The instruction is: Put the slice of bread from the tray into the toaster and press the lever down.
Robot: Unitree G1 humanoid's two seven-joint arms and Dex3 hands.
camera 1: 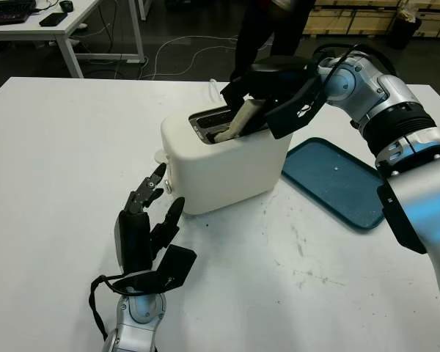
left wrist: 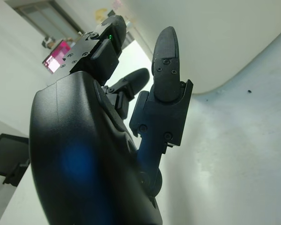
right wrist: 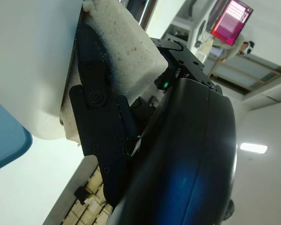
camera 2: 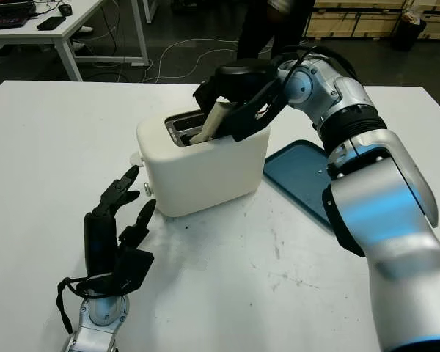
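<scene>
A cream toaster (camera 1: 220, 165) stands mid-table with its slots facing up. My right hand (camera 1: 260, 103) hovers over the slots, shut on the pale bread slice (camera 1: 242, 119), which is tilted with its lower end inside a slot. The right wrist view shows the bread slice (right wrist: 126, 51) pinched between black fingers (right wrist: 96, 110) against the toaster wall (right wrist: 28, 61). My left hand (camera 1: 150, 213) is open above the table just in front of the toaster's left corner, fingers pointing at it. The blue tray (camera 1: 334, 180) lies bare to the right of the toaster.
A person in dark clothes (camera 1: 268, 29) stands behind the table's far edge. Cables run across the floor there. A white desk (camera 1: 51, 26) with a keyboard stands at the back left. Bare white tabletop (camera 1: 293, 279) spreads in front.
</scene>
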